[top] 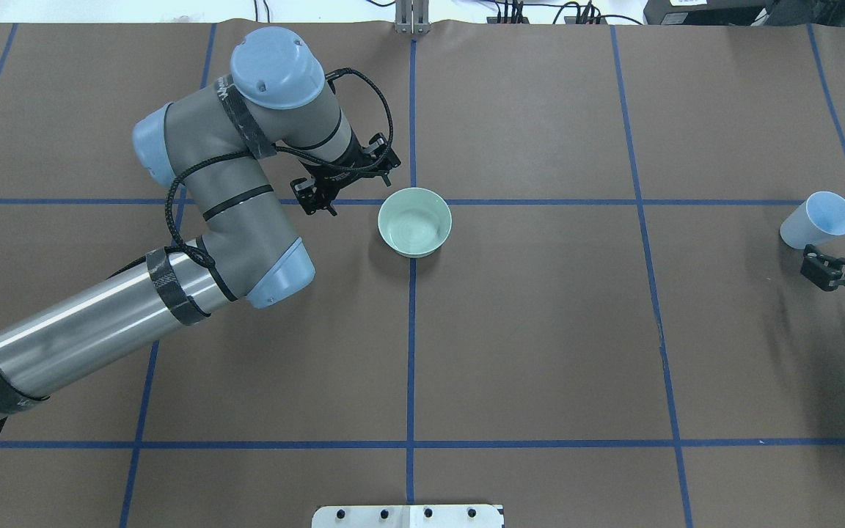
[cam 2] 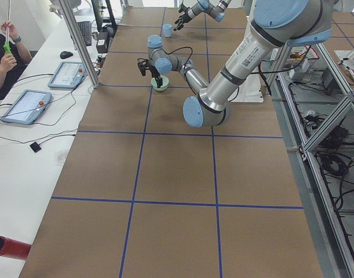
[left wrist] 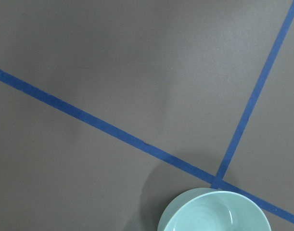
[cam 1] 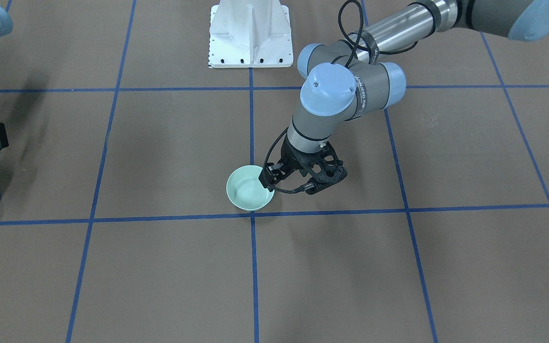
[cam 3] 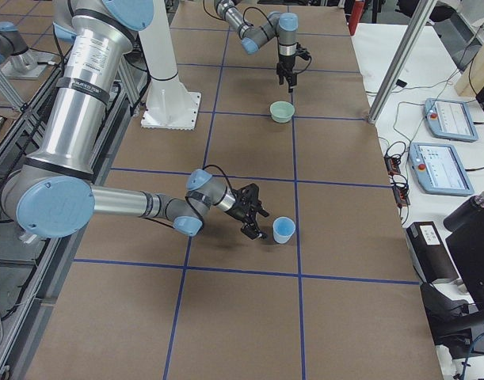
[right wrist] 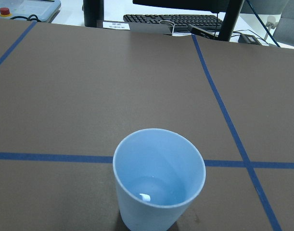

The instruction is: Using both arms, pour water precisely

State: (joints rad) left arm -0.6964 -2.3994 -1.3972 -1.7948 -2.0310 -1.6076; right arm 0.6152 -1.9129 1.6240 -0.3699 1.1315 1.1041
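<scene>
A pale green bowl (top: 415, 221) stands at the table's middle on a blue tape crossing; it also shows in the front view (cam 1: 249, 188) and the left wrist view (left wrist: 214, 211). It looks empty. My left gripper (top: 349, 187) points down just beside the bowl, open and empty, also seen in the front view (cam 1: 298, 181). A light blue cup (top: 818, 218) with a little water stands upright at the table's right end, filling the right wrist view (right wrist: 159, 178). My right gripper (top: 844, 268) is open and empty, a short way from the cup (cam 3: 283, 229).
The white bolted pedestal (cam 1: 249, 33) stands at the robot's side of the table. Blue tape lines (top: 411, 330) divide the brown table cover. Tablets (cam 2: 25, 106) and an operator (cam 2: 6, 52) are on a side bench beyond the far edge.
</scene>
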